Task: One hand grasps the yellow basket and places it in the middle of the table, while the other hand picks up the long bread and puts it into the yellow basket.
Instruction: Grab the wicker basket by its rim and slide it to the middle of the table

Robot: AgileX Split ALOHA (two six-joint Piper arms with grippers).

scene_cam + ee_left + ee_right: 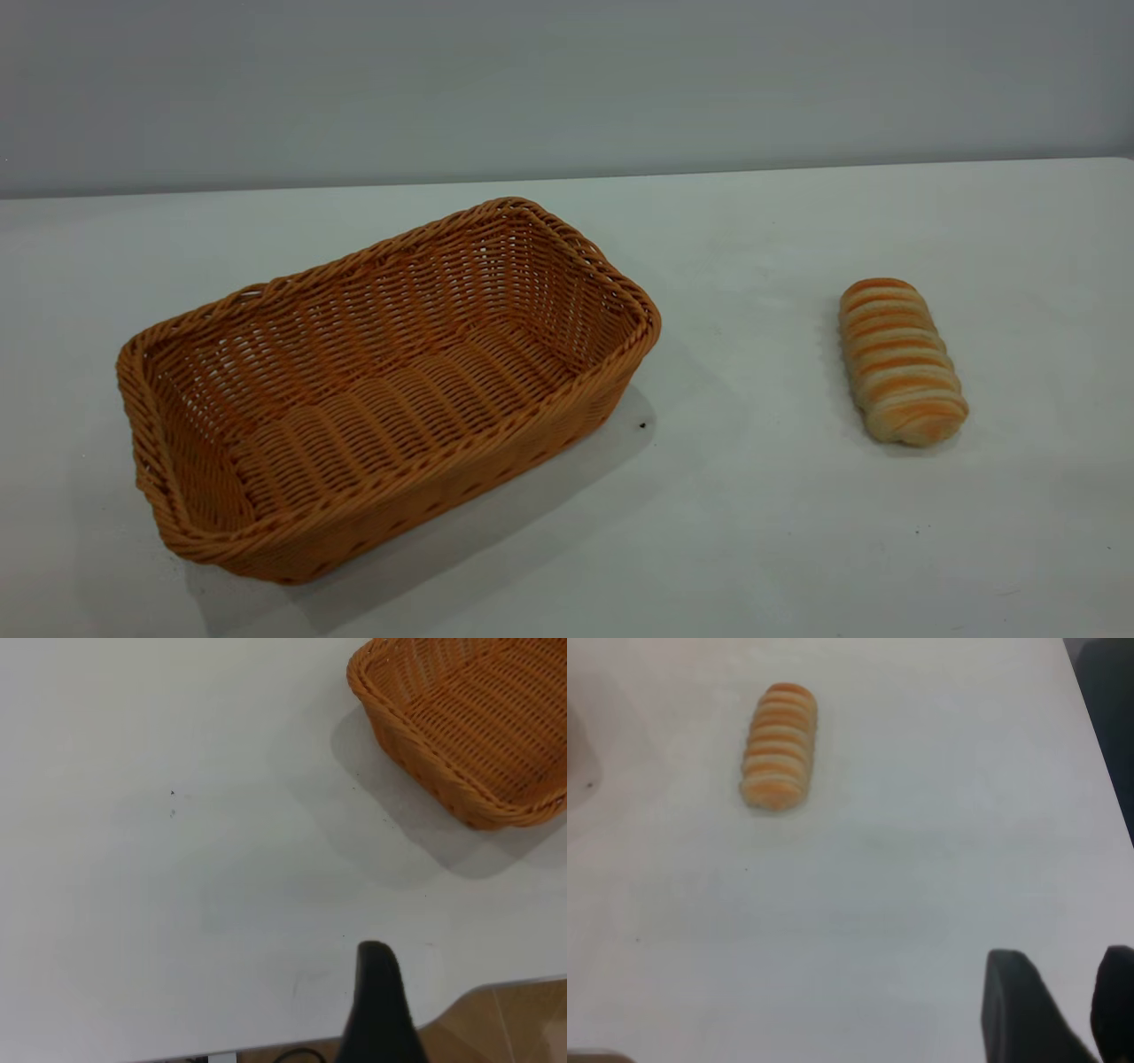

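The yellow basket [425,505] stands empty on the left half of the white table [753,540], set at an angle. The long bread [899,359] lies striped side up on the right half, well apart from the basket. Neither gripper appears in the exterior view. In the left wrist view my left gripper [381,1010] hangs near the table's edge, far from the basket [425,762]. In the right wrist view my right gripper [1063,955] is open with nothing in it, over bare table a good way from the bread [778,746].
A grey wall rises behind the table's far edge. The table edge [496,988] runs close to the left gripper, with brown floor beyond it. Another table edge [1099,744] passes to one side of the right gripper. A wide bare stretch separates basket and bread.
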